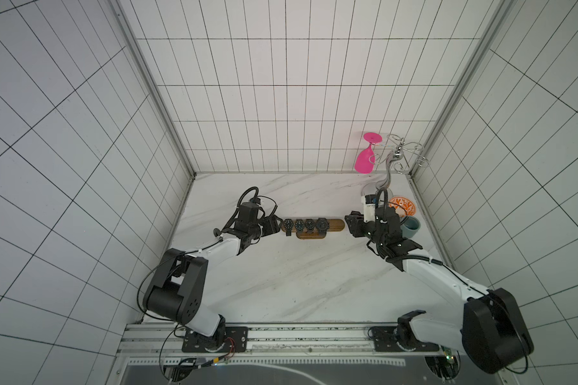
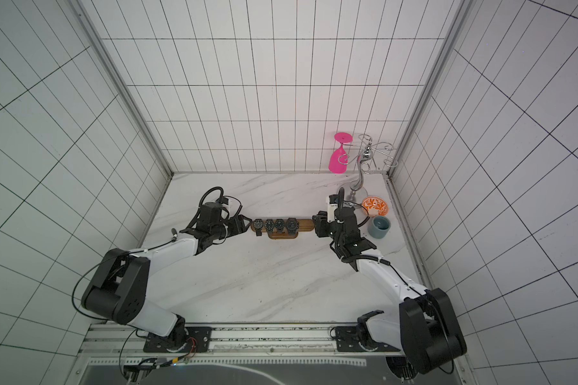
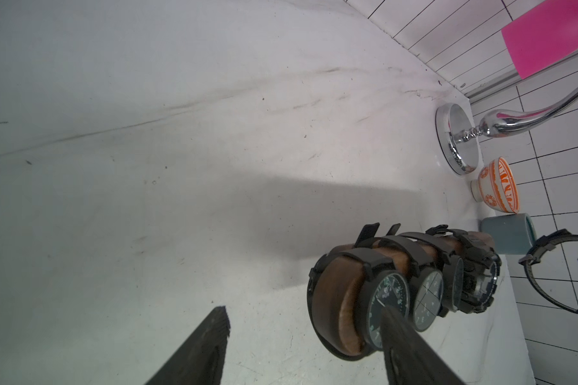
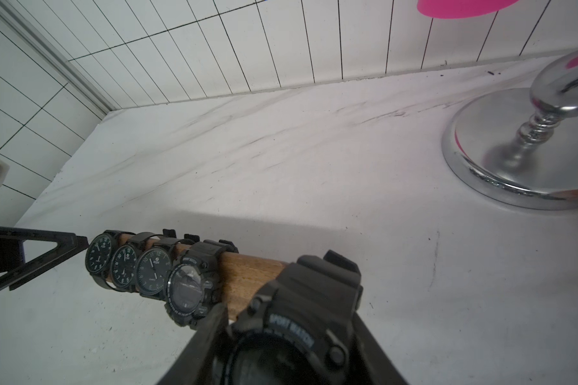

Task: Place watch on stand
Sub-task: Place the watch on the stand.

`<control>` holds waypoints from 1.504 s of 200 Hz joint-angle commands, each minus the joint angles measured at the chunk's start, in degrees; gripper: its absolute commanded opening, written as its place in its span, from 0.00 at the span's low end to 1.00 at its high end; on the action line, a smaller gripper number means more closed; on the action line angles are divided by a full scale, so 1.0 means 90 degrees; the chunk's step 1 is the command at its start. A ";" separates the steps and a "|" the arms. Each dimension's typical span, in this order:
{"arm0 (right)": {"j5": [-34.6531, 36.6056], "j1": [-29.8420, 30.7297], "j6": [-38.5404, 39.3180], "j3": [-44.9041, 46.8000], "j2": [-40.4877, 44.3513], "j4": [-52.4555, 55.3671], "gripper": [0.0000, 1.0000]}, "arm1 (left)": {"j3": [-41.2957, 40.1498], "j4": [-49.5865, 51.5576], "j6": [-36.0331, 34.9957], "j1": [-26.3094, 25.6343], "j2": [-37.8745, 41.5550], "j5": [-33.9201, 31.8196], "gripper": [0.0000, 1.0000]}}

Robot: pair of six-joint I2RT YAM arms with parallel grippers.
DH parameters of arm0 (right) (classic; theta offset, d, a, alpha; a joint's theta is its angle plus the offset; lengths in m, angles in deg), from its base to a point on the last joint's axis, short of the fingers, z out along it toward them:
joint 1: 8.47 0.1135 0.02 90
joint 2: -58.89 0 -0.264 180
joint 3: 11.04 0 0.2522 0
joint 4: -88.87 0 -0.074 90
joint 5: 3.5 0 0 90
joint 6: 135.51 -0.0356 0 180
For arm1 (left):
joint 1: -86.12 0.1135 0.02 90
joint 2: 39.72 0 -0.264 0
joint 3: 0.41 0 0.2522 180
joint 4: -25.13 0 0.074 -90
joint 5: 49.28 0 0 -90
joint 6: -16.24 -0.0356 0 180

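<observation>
The right claw (image 4: 286, 336) is closed part-way around the watch (image 4: 301, 316), a chunky black sport model. It pinches the case from both sides, so the buckled strap loop stands free ahead of the fingers. That grip suits the job: the loop has to slip over a bar end, so its opening must face the wood.

The stand (image 4: 252, 270) lies directly ahead of this claw. The watch sits just off its bare rounded end and, going by the left wrist view, is not yet threaded on. Four other watches (image 4: 154, 270) are strapped round the bar farther from this claw, bunched toward the far end. That leaves the stretch nearest the claw bare for the newcomer.

The left claw (image 1: 278, 224) waits at that far end with its fingers spread wide and nothing between them, the end watch just in front of its tips. I judge it is placed to brace the bar. The stand rests loose on the table (image 1: 281, 283) on a short base, so a push from the right claw could slide or tip it.
</observation>
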 commanded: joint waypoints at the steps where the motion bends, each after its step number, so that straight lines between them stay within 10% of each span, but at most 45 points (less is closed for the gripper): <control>1: -0.0108 -0.0100 0.0001 0.0380 -0.0178 -0.0520 0.41 | 0.0111 -0.0502 0.0154 0.0047 -0.0116 0.0527 0.72; 301: -0.0486 0.0412 0.0175 -0.0159 -0.1522 -0.0989 0.42 | 0.0367 -0.0945 0.0460 0.0055 -0.0815 0.1186 0.55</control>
